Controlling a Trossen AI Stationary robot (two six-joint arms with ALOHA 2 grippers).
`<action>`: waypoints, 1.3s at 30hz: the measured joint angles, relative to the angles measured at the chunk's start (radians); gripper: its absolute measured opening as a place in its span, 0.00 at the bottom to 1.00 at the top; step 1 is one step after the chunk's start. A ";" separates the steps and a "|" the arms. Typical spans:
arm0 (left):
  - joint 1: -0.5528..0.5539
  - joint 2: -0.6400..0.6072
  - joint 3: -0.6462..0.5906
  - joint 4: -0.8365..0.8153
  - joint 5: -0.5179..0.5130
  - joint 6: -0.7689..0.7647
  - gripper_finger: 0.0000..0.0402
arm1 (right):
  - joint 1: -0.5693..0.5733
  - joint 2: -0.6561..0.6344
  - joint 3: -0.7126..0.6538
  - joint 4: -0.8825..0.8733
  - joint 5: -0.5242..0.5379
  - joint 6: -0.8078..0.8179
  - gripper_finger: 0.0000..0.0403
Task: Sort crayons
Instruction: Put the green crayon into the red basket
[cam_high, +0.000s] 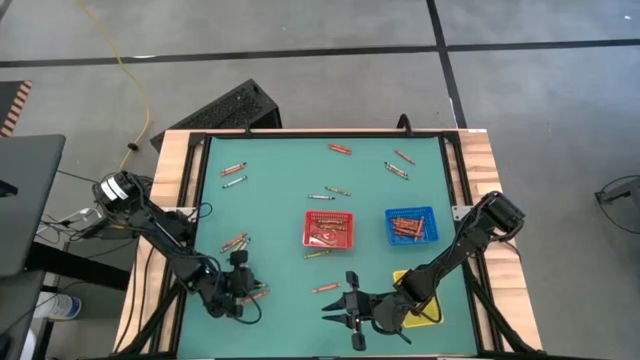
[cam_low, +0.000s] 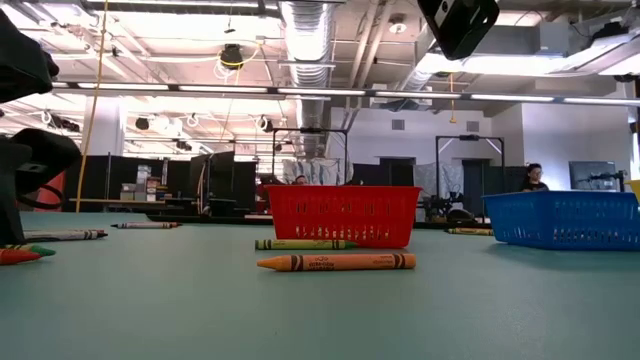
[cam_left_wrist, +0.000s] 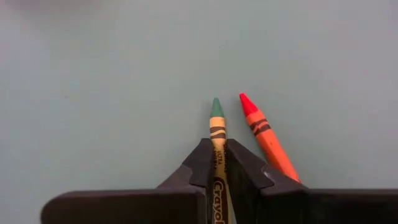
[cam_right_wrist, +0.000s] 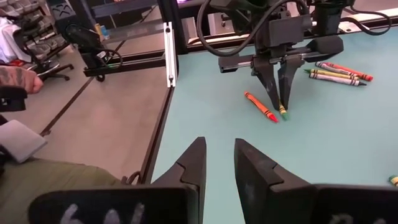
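Observation:
My left gripper (cam_left_wrist: 217, 146) is at the table's near left (cam_high: 252, 292), shut on a green-tipped crayon (cam_left_wrist: 216, 124) in a yellowish wrapper. A red-orange crayon (cam_left_wrist: 267, 140) lies on the mat right beside it, untouched. My right gripper (cam_right_wrist: 217, 149) hovers open near the front middle (cam_high: 342, 305), pointing toward the left gripper (cam_right_wrist: 278, 99), with nothing between its fingers. More crayons lie scattered on the green mat (cam_high: 234, 170) (cam_high: 340, 149) (cam_high: 236, 241) (cam_high: 326, 288). My left gripper pinches the green crayon's wrapper (cam_left_wrist: 218, 149) between its two fingers, a short way behind the tip. The fingers slant down from above and lie along the crayon. The green tip (cam_right_wrist: 283, 115) sticks out past the fingertips, at or just above the mat.
A red tray (cam_high: 329, 229) and a blue tray (cam_high: 411, 226), both holding crayons, stand mid-table. A yellow tray (cam_high: 428, 312) sits under my right arm. An orange crayon (cam_low: 335, 262) and a green one (cam_low: 305, 244) lie before the red tray. A person's arm (cam_right_wrist: 15, 78) shows beyond the table.

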 joint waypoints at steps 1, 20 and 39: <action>0.008 0.000 0.000 0.001 0.000 0.011 0.05 | 0.000 0.000 0.000 0.000 0.000 0.000 0.20; 0.229 -0.194 -0.003 0.149 -0.008 0.390 0.04 | 0.000 0.000 0.000 -0.056 0.000 -0.002 0.20; 0.622 -0.026 0.057 0.782 0.388 0.704 0.04 | 0.045 0.000 -0.004 -0.260 0.025 -0.012 0.20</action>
